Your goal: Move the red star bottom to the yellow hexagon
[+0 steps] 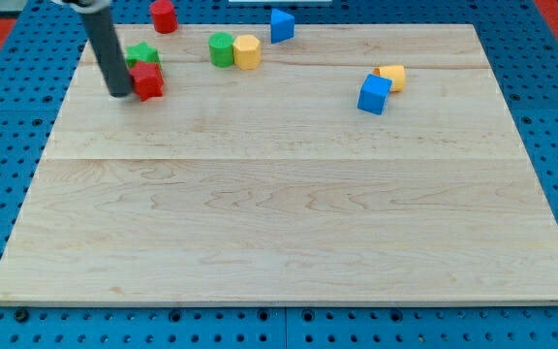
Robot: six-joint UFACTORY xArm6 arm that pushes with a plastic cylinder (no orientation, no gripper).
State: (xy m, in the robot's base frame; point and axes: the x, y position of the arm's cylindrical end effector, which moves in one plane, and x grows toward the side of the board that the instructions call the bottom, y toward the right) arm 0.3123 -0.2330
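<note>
The red star (148, 81) lies near the view's top left on the wooden board (279, 213). A green star (142, 54) touches it from above. My tip (120, 93) rests on the board just left of the red star, touching or nearly touching its left side. The yellow hexagon (247, 51) stands to the right of the red star and a little higher, pressed against a green cylinder (222, 48) on its left.
A second red block (164, 15) sits at the board's top edge. A blue block (281, 24) is right of the yellow hexagon. A blue cube (374, 93) and a small yellow block (391, 77) touch at the upper right.
</note>
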